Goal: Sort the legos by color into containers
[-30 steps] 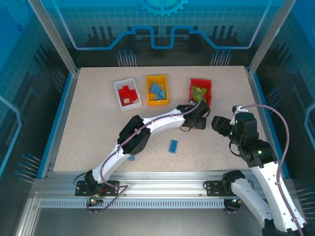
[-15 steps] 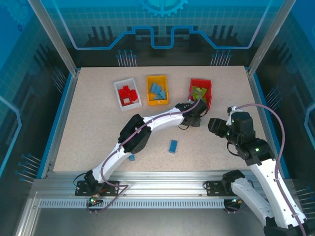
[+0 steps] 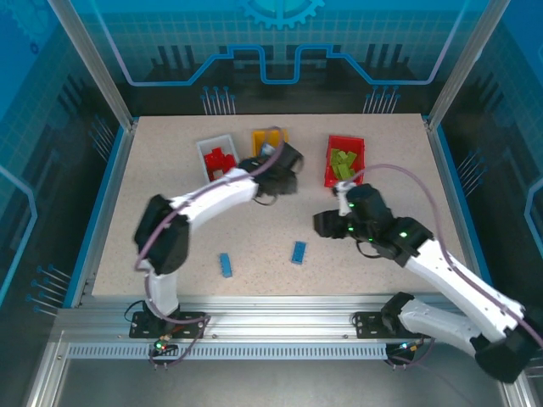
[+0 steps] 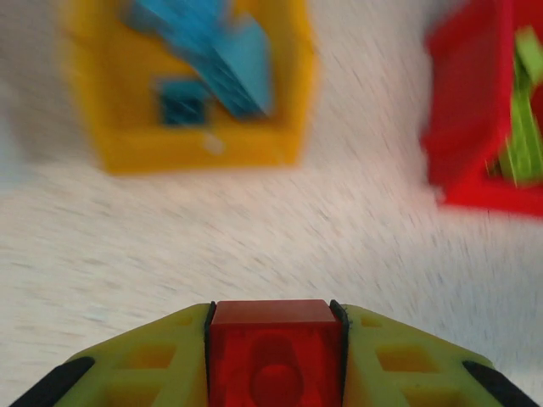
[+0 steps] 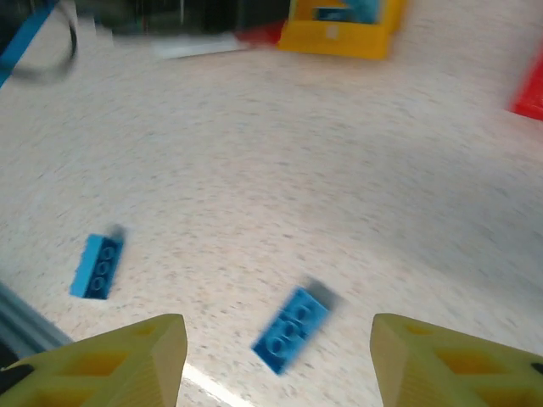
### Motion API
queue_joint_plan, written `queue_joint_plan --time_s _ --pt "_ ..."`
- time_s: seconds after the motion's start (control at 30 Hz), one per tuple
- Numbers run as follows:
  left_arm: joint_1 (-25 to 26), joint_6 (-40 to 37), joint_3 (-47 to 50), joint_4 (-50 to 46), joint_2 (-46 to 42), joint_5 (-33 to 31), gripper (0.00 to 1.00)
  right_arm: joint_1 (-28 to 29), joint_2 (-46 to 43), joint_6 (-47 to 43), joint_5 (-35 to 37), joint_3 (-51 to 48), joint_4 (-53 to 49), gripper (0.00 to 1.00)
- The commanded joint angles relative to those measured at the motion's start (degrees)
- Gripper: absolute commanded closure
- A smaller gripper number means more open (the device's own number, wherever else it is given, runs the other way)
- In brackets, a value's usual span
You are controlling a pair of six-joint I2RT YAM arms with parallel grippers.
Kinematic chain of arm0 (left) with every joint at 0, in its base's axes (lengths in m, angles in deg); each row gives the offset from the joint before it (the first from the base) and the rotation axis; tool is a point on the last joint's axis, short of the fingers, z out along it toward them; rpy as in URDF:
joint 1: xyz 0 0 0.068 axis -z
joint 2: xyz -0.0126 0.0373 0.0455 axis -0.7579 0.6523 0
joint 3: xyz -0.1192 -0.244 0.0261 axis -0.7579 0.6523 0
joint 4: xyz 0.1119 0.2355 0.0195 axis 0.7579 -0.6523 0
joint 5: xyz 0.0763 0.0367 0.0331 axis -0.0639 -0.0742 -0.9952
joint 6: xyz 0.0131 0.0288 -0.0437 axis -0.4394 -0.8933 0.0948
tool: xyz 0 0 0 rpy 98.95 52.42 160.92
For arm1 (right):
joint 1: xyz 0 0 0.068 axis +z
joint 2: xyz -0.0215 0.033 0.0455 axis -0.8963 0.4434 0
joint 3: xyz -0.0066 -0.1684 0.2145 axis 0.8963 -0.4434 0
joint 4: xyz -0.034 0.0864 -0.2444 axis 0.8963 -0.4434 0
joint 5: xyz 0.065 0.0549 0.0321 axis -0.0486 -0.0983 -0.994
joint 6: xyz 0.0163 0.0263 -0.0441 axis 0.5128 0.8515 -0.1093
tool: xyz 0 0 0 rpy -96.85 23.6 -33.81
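Note:
My left gripper (image 4: 276, 315) is shut on a red lego brick (image 4: 276, 356), held above the table just in front of the yellow-orange bin (image 4: 114, 144). That bin holds blue bricks (image 4: 233, 55). In the top view the left gripper (image 3: 287, 163) covers part of the yellow-orange bin (image 3: 268, 136); the white bin (image 3: 206, 151) beside it holds red bricks (image 3: 219, 159). The red bin (image 3: 344, 141) holds lime green bricks (image 3: 342, 161). My right gripper (image 5: 276, 332) is open above a blue brick (image 5: 291, 331) lying on the table. A second blue brick (image 5: 96, 265) lies further left.
Both loose blue bricks (image 3: 299, 252) (image 3: 226, 264) lie near the table's front edge, by the metal rail (image 3: 280, 322). The right gripper (image 3: 324, 224) hangs over the table's middle. The red bin's edge (image 5: 530, 93) is at the right of the right wrist view.
The left arm has swung left from the red bin to the yellow-orange bin with the red brick in it. The right arm has moved left toward the middle, over the blue brick.

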Motion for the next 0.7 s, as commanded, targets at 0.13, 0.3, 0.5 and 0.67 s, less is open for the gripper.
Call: queue_joint_plan --time_s 0.13,0.3,0.5,0.67 --pt "-13.9 -6.8 3.6 -2.3 -2.0 -0.6 0.66 7.2 16.3 -2.3 0.2 9.0 16.5 0.40" --pt "-18.4 -9.4 -1.2 -4.0 4.8 -2.0 0.66 7.5 25.2 -1.0 -1.9 14.8 19.8 0.41" --pt "-20.1 -10.1 -5.1 -5.2 11.3 -3.7 0.66 8.1 28.8 -0.2 -2.4 17.2 19.6 0.41" --pt "-20.1 -11.0 -7.8 -6.2 14.5 -5.7 0.64 8.2 28.6 0.5 -2.7 15.9 19.7 0.41"
